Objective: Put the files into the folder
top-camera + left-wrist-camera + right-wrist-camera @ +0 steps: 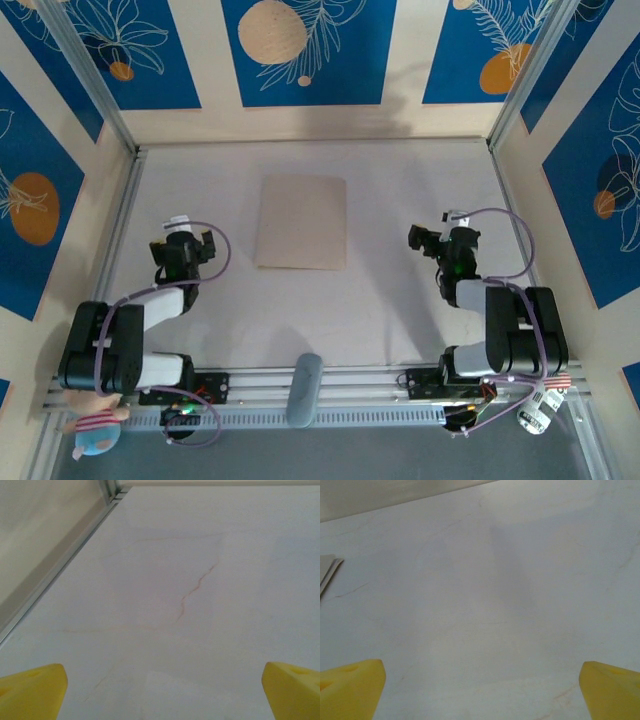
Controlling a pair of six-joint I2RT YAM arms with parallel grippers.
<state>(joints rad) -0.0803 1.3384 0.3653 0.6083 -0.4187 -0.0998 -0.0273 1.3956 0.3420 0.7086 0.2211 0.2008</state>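
2 pincers spread wide, empty: left gripper [161, 692], right gripper [481, 690], both over bare table [400, 320]. Folder [301, 222] lies shut, flat, centre-far between arms. I judge files already inside; next: lift cover edge, verify.

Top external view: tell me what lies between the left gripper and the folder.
Nothing. In the top external view, the stretch of table between the left gripper and the folder is bare.
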